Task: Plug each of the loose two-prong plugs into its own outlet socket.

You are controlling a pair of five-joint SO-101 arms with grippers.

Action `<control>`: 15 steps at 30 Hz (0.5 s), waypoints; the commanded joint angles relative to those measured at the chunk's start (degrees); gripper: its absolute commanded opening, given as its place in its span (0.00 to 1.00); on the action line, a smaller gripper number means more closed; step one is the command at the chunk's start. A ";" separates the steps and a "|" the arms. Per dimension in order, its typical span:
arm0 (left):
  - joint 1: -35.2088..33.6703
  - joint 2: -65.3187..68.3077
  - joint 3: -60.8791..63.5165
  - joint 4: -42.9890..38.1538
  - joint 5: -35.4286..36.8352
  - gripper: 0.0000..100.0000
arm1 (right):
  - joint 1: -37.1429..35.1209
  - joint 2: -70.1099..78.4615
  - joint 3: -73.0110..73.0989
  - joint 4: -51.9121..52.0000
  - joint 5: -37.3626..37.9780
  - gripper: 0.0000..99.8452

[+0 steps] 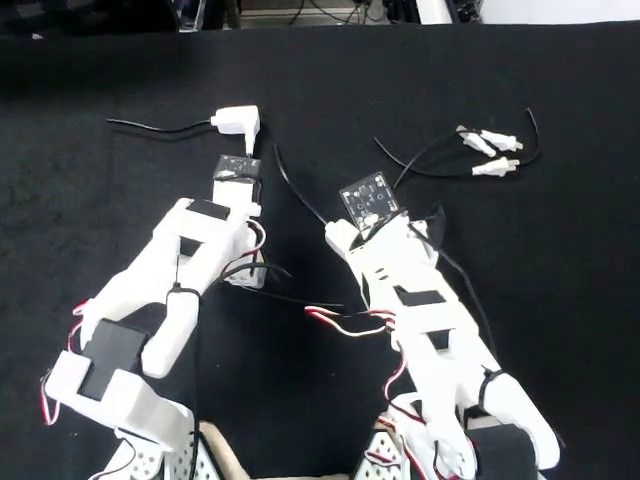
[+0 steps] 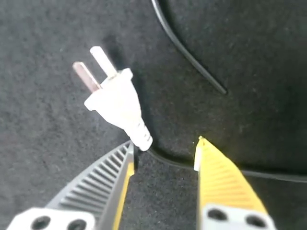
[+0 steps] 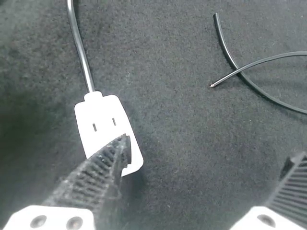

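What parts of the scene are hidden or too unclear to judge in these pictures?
- Left wrist view: the cable of the plug leaves by the edge; whether a finger of the left gripper touches it is unclear.
- Right wrist view: a finger of the right gripper covers one corner of the outlet socket.
- High view: the prongs of the far plugs are too small.

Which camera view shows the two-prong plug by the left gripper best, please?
The left wrist view: the plug lies close before the left gripper, both prongs plain. In the high view it is too small to tell; the right wrist view faces a socket instead.
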 commanded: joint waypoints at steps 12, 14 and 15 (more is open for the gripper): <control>-2.95 0.18 -2.59 -2.20 -0.09 0.15 | -0.44 -1.71 -2.59 0.09 -0.44 0.47; -3.03 0.26 -2.59 -3.08 -0.09 0.04 | -0.44 -1.71 -2.59 0.09 -0.44 0.47; -3.30 0.26 -2.42 -3.69 -0.09 0.02 | -0.44 -1.71 -2.59 0.09 -0.44 0.47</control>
